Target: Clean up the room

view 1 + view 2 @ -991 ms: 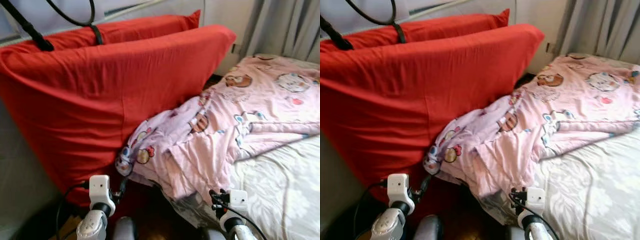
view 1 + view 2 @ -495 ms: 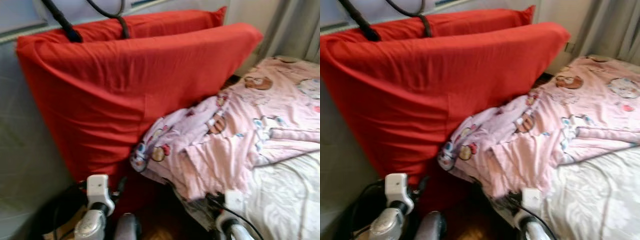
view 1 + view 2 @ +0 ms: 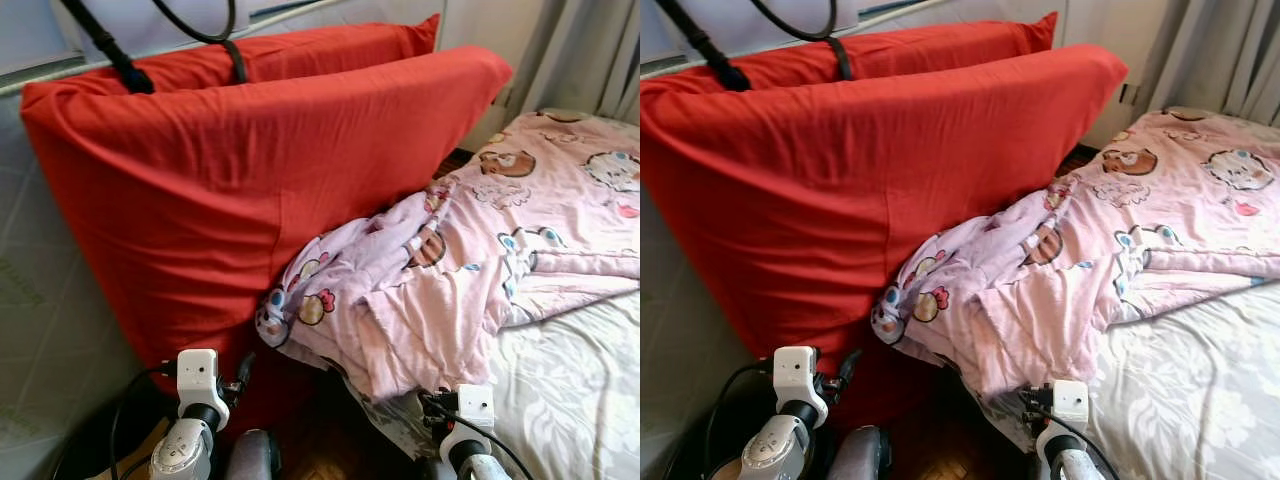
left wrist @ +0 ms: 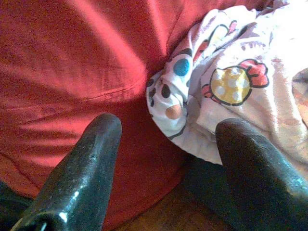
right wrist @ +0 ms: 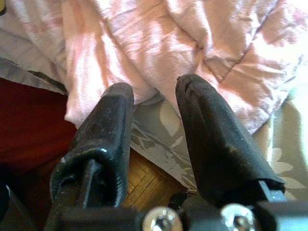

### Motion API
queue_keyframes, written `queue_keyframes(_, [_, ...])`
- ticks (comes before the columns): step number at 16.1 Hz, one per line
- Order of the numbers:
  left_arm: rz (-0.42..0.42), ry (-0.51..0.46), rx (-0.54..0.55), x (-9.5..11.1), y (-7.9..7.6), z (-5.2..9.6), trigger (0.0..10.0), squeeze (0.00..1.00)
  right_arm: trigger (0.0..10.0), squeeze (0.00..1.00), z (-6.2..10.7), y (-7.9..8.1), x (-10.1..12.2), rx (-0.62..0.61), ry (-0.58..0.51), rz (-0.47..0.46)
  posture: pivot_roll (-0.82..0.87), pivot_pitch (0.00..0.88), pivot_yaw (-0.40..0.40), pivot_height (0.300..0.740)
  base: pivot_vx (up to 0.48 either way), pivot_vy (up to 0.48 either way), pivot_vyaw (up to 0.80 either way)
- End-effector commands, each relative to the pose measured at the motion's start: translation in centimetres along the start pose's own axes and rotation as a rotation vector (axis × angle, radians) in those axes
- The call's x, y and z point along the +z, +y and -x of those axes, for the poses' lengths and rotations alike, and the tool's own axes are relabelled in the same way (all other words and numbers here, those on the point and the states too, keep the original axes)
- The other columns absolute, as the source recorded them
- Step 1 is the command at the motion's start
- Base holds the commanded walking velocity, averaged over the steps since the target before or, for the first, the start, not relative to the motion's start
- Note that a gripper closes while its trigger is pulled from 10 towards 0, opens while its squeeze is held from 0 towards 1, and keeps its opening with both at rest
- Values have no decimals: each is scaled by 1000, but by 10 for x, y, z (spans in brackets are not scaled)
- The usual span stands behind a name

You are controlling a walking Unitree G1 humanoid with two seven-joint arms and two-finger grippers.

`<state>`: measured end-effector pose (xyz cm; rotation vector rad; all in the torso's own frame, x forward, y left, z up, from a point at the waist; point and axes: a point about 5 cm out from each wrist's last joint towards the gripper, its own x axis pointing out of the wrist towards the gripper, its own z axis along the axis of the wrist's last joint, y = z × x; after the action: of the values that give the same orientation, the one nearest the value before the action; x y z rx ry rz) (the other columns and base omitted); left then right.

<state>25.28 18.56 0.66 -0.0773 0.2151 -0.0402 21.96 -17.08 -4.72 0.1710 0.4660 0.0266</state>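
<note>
A large red cushion (image 3: 230, 190) is propped upright beside the bed (image 3: 580, 390). A pink blanket (image 3: 470, 260) is draped over the bed's edge, one corner spilling against the cushion. The left gripper (image 4: 166, 144) is spread wide, aimed at that corner. The right gripper (image 5: 154, 103) is parted narrowly, empty, above the hem. The corner is best pinched deep into the fabric.

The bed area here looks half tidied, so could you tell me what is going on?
Nothing is held yet. The robot faces a pink cartoon-print blanket lying rumpled on the bed, its corner drooping off the edge against a big red cushion. The left gripper has its jaws open, aimed at that corner. The right gripper hovers, jaws apart, by the blanket's edge over the grey sheet.
</note>
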Motion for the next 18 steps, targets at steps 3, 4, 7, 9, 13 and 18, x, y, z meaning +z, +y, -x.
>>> queue_keyframes(3, [-5,-9,-2,3,1,-2,10000,0,10000,0,-3,2,3,-5,-2,-7,-42,0,29,602,254,0,0])
queue_keyframes(4, [-5,-9,-2,3,1,-2,10000,0,10000,0,-4,2,3,-5,-3,-7,-42,0,29,602,266,0,0])
queue_keyframes(7, [-8,-10,-7,4,1,-2,10000,0,10000,0,-4,3,4,-7,-11,-11,-42,0,30,602,279,0,0])
queue_keyframes(9, [-9,-9,-10,4,0,-3,10000,0,10000,0,-4,3,5,-7,-16,-12,-42,0,30,602,285,0,0])
queue_keyframes(13, [-8,-11,-12,4,0,-3,10000,0,10000,0,-4,3,6,-12,-23,-12,-42,0,30,602,286,0,0])
queue_keyframes(18, [-2,-19,-40,6,-5,-4,10000,0,10000,1000,-5,-5,4,-84,12,-104,-39,0,37,602,58,0,0])
